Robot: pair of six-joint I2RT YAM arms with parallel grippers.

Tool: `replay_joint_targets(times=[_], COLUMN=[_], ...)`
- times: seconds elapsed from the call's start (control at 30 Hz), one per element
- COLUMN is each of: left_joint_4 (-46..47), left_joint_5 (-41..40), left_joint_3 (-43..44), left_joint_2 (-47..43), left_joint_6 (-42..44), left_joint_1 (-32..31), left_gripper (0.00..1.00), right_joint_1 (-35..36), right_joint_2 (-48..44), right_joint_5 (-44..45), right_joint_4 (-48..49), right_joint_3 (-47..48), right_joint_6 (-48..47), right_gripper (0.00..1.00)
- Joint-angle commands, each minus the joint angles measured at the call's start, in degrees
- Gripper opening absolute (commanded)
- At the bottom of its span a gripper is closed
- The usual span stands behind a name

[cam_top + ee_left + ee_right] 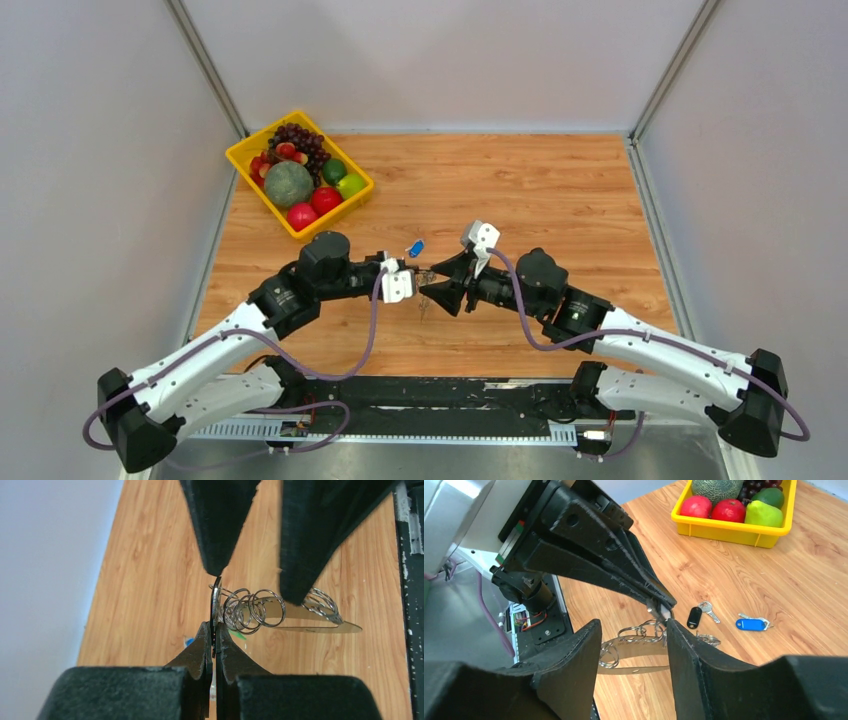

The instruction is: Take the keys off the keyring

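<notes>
Keyring: thin greyish wire loop [639, 668], raised off the bench [774, 580], roughly level, seen nearly edge-on.
Bunch: small silver split rings [250, 611] crowded together; one thin metal edge pinched in the left gripper's [215, 635] closed jaws.
Loose keys: black-headed key [694, 617] and silver key [709, 611], flat on the bench, touching, at 2 o'clock from the bunch.
Blue tag [750, 624]: flat, at 3 o'clock of those keys.
</notes>
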Motion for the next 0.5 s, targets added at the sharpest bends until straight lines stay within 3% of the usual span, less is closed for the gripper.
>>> replay_joint_targets(times=[0.0,0.13,0.3,0.47], left_joint_4=[-11.7,-21.3,-28.2,-35.5], left_joint_5=[-10.8,-17.9,-22.1,-22.5], left_joint_3=[10.6,17.7,23.1,28.9], left_joint_2=[4.0,8.1,11.3,14.9], left_joint_6=[-7.6,-17.6,-26.0,-30.5], left_joint_1=[-1.8,-2.2,-2.7,-3.4], left_gripper=[0.00,0.00,0.00,0.00], right_joint_1=[0.1,0.1,0.1,0.2], right_joint_2=[-1.7,-0.8,0.7,3.1], right_joint_5=[1.4,2.5,5.9,11.6], right_joint_4=[-0.5,-0.7,-0.6,0.1], right_joint_3=[-0.2,-0.9,-0.6,0.2], right_joint_6=[-1.6,-1.5,-0.5,-0.8], right_gripper=[0.54,0.60,0.81,0.82])
